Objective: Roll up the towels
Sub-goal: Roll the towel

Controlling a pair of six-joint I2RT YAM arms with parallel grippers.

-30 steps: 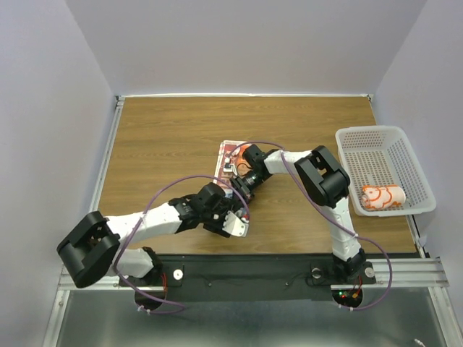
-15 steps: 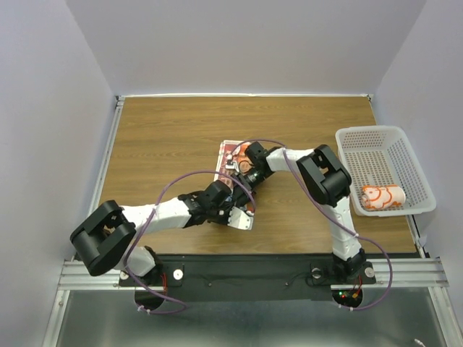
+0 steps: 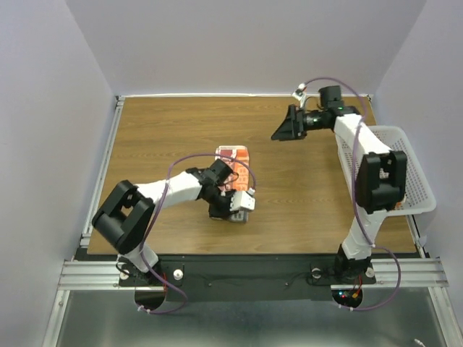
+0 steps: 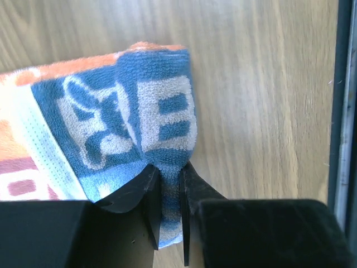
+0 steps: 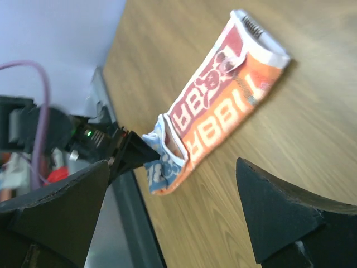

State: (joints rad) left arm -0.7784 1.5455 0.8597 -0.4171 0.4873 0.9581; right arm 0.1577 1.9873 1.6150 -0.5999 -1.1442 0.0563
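Note:
One towel (image 3: 233, 155) lies as a long folded strip mid-table, orange and red with white letters, its near end blue. My left gripper (image 3: 233, 194) is shut on that blue end, and the left wrist view shows the cloth (image 4: 159, 106) pinched between the fingers of the left gripper (image 4: 170, 215). My right gripper (image 3: 282, 130) hangs open above the back right of the table, well away from the towel. In the right wrist view the towel (image 5: 223, 106) lies past the wide-open right gripper (image 5: 173, 163), with the left gripper (image 5: 131, 148) holding its blue end.
A white perforated basket (image 3: 370, 131) stands at the right edge, partly covered by my right arm. Purple cables loop over both arms. The black base rail (image 3: 246, 267) runs along the near table edge, close to the towel's near end.
My right gripper has let go of the towel, opened wide and swung up to the back right. My left gripper has closed on the towel's near blue end.

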